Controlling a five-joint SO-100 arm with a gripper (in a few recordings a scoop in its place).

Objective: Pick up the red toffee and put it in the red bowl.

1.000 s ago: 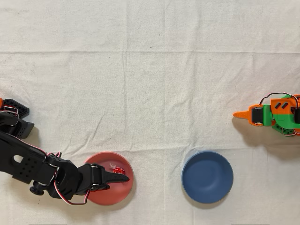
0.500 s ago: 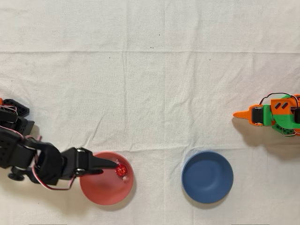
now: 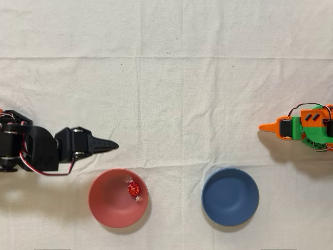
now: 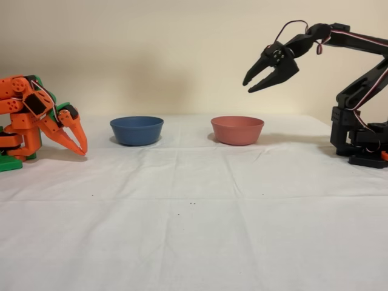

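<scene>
In the red bowl, toward its right side as the overhead view shows it, lies the toffee, its foil catching the light and a bit of clear wrapper showing at its upper edge. It rests on the inner slope, just short of the rim, and nothing touches it. In the fixed view the bowl's wall hides the candy.

The gripper hangs high above the cloth, up and to the right of the red bowl in the fixed view, with its jaws parted and nothing between them. From overhead the gripper sits above and to the left of the bowl, clear of the rim, its tips pointing right.

Judged from this, the placing step looks done: the candy is in the right container and the fingers are free of it. What remains is probably only the retreat, so the next move calls for the black arm to fold toward its base without dipping, keeping well off the bowl so as not to nudge it or tip the toffee out.

The blue bowl stands well apart from the red one, on the same line, and holds nothing. The orange arm sits idle at the far side, on the white cloth.
</scene>
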